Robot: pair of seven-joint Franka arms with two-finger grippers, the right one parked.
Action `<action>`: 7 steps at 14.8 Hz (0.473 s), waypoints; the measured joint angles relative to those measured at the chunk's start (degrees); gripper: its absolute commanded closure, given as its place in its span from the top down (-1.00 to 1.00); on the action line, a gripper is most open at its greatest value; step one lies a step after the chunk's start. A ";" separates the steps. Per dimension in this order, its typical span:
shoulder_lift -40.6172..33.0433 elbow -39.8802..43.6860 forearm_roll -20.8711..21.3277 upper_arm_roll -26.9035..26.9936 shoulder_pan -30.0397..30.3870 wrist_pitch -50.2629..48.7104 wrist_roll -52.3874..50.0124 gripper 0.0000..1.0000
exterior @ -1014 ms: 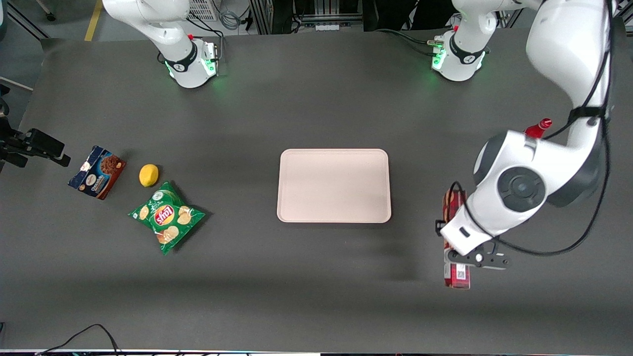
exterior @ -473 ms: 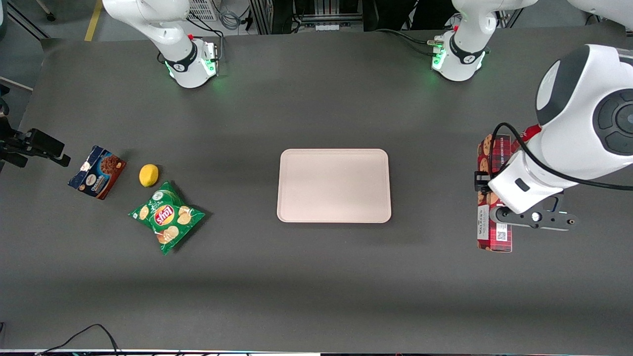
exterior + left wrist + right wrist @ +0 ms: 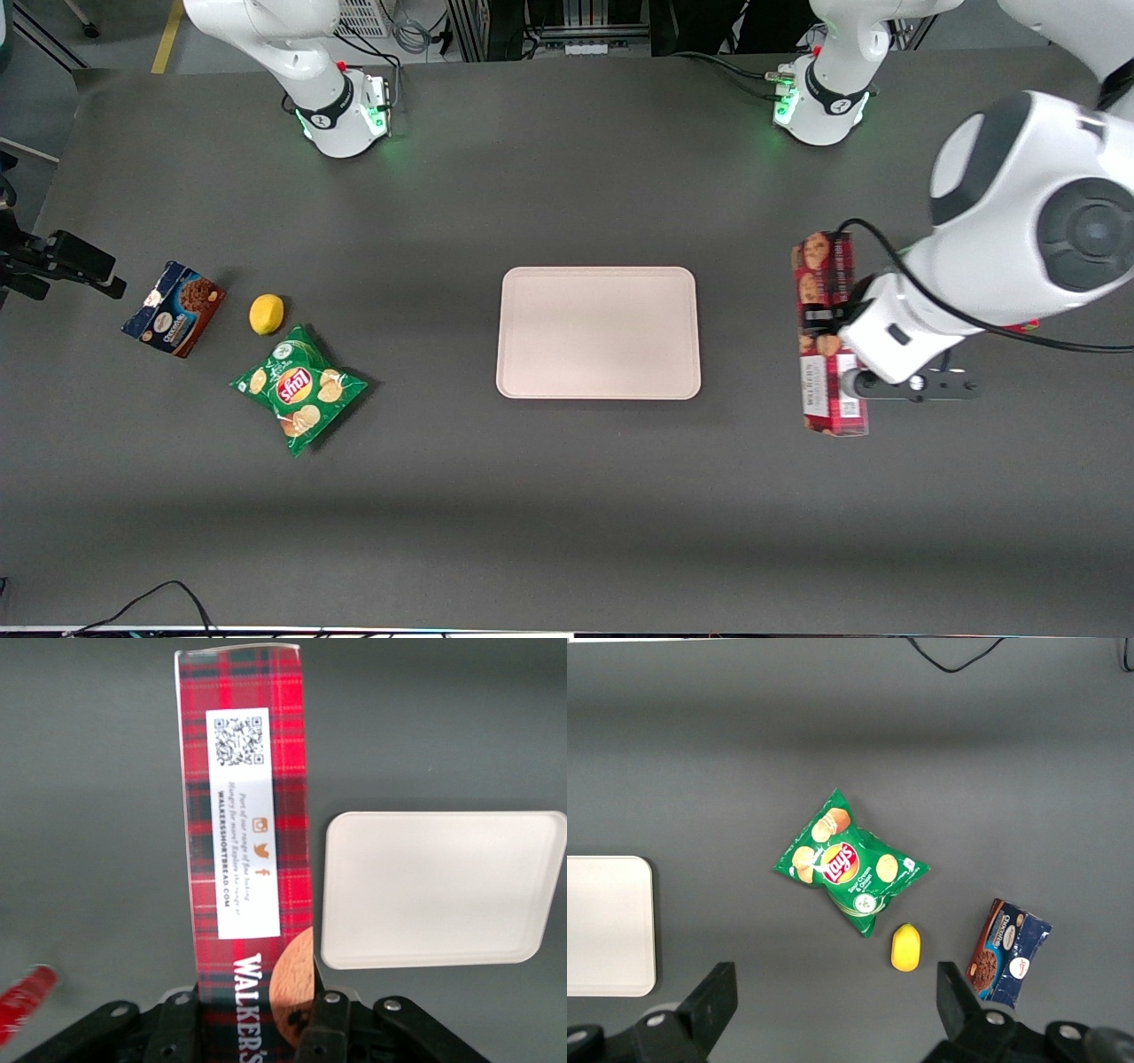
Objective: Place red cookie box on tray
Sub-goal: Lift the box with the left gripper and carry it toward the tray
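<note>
The arm's wrist covers part of the box (image 3: 825,332) in the front view, and the wrist view cuts off its held end, so only "WALKER'S" and part of a cookie picture show there. A red object (image 3: 25,1003) by the gripper is cut off and hard to identify. The gripper (image 3: 252,1028) pinches the box between its fingers (image 3: 326,1028), which press its long sides. The box hangs above the table (image 3: 567,496), just beside the tray (image 3: 598,332) toward the working arm's end.
</note>
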 measured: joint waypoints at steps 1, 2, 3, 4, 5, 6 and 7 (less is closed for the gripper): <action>-0.68 -2.30 -0.12 -0.99 -0.15 2.11 -2.35 -1.00; -1.59 -4.94 -0.18 -1.97 -0.33 4.32 -4.47 -1.00; -2.70 -7.76 -0.23 -2.89 -0.49 6.49 -6.41 -1.00; -3.86 -10.52 -0.49 -3.63 -0.61 8.58 -8.04 -1.00; -5.18 -13.56 -0.84 -4.25 -0.70 11.02 -9.48 -1.00; -6.55 -16.72 -1.09 -4.77 -0.75 13.68 -10.54 -1.00; -7.96 -20.27 -1.26 -5.24 -0.78 16.77 -11.27 -1.00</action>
